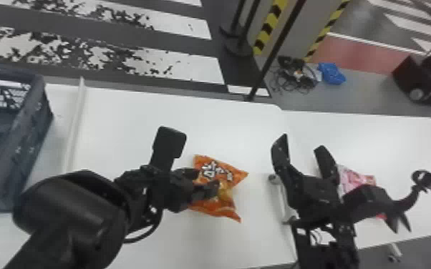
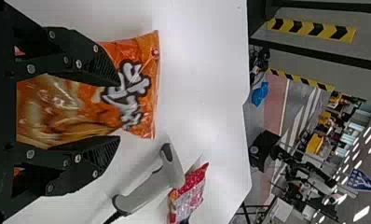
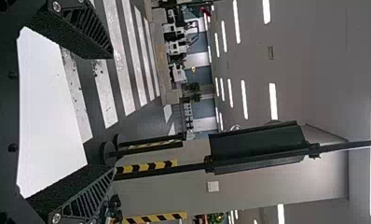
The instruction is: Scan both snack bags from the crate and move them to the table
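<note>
In the head view my left gripper [image 1: 207,180] is over the orange snack bag [image 1: 234,175], which is between its fingers above the white table [image 1: 136,114]. The left wrist view has the left gripper [image 2: 119,110] open, its fingers spread on either side of the orange bag [image 2: 144,95]. The second snack bag, pink and red [image 1: 356,177], lies farther right, partly covered by my right arm; it is also in the left wrist view [image 2: 190,198]. Between the bags there rests a grey handheld scanner [image 2: 153,182]. My right gripper [image 1: 301,143] is raised and open; in its wrist view the gripper [image 3: 113,113] holds nothing.
A dark blue crate [image 1: 34,143] stands at the far left, beside a raised white edge [image 1: 75,125]. Posts on round bases [image 1: 236,44], cables [image 1: 295,77] and a blue item [image 1: 332,74] are on the floor beyond the table.
</note>
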Controlling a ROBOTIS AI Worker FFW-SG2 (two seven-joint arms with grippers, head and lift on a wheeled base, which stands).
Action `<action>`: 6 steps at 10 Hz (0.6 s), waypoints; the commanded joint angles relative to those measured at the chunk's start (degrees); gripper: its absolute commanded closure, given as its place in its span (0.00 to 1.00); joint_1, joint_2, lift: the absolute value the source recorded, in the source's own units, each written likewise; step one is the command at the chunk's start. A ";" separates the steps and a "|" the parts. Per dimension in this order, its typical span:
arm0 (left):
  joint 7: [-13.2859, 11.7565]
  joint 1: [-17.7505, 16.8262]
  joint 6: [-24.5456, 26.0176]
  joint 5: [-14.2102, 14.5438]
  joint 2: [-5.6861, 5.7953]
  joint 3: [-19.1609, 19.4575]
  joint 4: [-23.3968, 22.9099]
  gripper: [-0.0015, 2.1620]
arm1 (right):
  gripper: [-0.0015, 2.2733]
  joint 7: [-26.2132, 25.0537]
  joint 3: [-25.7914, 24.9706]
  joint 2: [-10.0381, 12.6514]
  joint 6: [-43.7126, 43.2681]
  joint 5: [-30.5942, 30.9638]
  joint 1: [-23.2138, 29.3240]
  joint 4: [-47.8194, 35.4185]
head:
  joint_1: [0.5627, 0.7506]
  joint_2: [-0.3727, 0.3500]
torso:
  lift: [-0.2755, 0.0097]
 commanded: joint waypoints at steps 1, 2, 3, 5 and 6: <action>1.61 0.93 -2.17 -0.91 0.74 0.27 -1.26 0.03 | 0.04 -0.01 -0.02 -0.16 0.03 -0.02 -0.18 0.20 | 0.70 0.03 | 0.66; 3.45 2.60 -5.16 -1.79 1.70 0.97 -4.51 0.03 | 0.04 -0.01 0.07 -0.16 0.03 -0.02 -0.18 0.55 | 0.70 0.03 | 0.66; 5.03 3.92 -7.10 -4.25 3.02 1.50 -7.76 0.03 | 0.04 0.17 0.42 -0.16 0.03 -0.02 -0.18 0.82 | 0.70 0.03 | 0.66; 6.79 5.94 -7.10 -4.34 6.80 6.33 -13.48 0.03 | 0.04 0.26 0.95 -0.16 0.03 0.16 -0.18 0.99 | 0.70 0.03 | 0.66; 7.06 7.52 -7.80 -4.25 9.00 9.58 -16.11 0.03 | 0.04 0.26 1.39 -0.08 0.03 0.78 0.08 0.99 | 0.70 0.03 | 0.66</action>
